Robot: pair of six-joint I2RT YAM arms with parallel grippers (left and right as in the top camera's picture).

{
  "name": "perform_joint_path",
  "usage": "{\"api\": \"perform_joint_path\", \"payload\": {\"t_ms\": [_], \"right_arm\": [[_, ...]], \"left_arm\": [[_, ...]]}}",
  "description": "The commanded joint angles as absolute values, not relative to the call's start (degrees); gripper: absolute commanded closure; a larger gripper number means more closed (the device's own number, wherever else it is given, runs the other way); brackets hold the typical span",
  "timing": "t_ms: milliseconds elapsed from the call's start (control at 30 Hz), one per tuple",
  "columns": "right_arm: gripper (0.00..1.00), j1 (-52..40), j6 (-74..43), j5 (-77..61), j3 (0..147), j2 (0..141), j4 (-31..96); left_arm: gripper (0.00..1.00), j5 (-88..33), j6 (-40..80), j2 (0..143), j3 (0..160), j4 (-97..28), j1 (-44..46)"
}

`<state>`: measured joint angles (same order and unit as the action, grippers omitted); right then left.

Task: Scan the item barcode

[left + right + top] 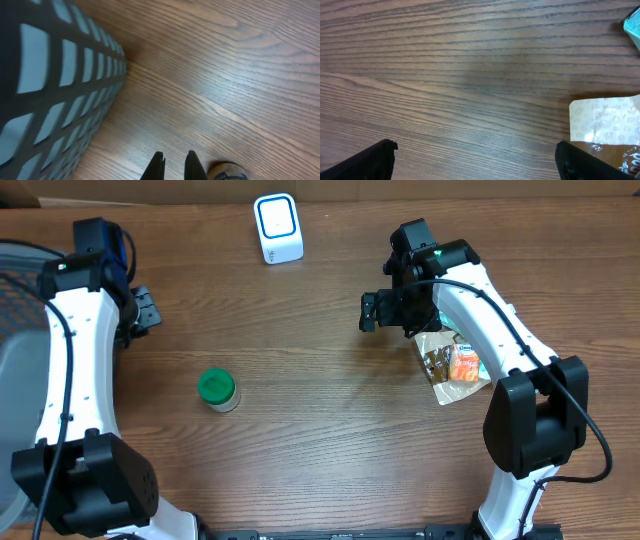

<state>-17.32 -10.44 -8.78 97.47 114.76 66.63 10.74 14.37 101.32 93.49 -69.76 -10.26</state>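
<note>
— Several packets are your items. They lie on the table (320,450), on your right side. Part of the group is under the right arm, and it is just beside the right gripper (392,310).

— What do they look like?

— One is brown and pale, with a separate orange one and a separate teal one by it. The brown one's end nearest the gripper has a white crimped seal. Your right wrist camera catches that seal (602,120) at its lower right. I cannot tell you where the barcodes sit.

— Which way does the brown one run?

— On a diagonal in the overhead view. Its long axis goes from the sealed end by the gripper down toward the near right of the table.

— And the grippers?

— Your right gripper (475,165) has its jaws spread wide, with only bare wood between them. Your left gripper (145,308) is pressed closed on nothing, close to the mesh basket (15,280). Its fingers (156,167) show nearly together in the left wrist view.

— Count the rest for me.

— You have one scanner (278,227), white with a blue ring, at the far edge and well apart from the packets. There is one jar (217,390), upright with a green top, left of centre. Add one basket and two arms.
</note>
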Motion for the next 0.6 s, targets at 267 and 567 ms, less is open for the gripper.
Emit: {"api": "perform_joint_path", "payload": {"t_ms": [267, 567], "right_arm": [[0.0, -17.3, -9.1, -9.1, 98.6, 114.9, 66.3], [0.0, -17.3, -9.1, -9.1, 98.7, 114.9, 66.6]], "left_arm": [[0.96, 0.6, 10.2, 107.9, 101.1, -77.3, -12.0], [0.96, 0.4, 10.3, 107.9, 104.5, -79.6, -12.0]]}}
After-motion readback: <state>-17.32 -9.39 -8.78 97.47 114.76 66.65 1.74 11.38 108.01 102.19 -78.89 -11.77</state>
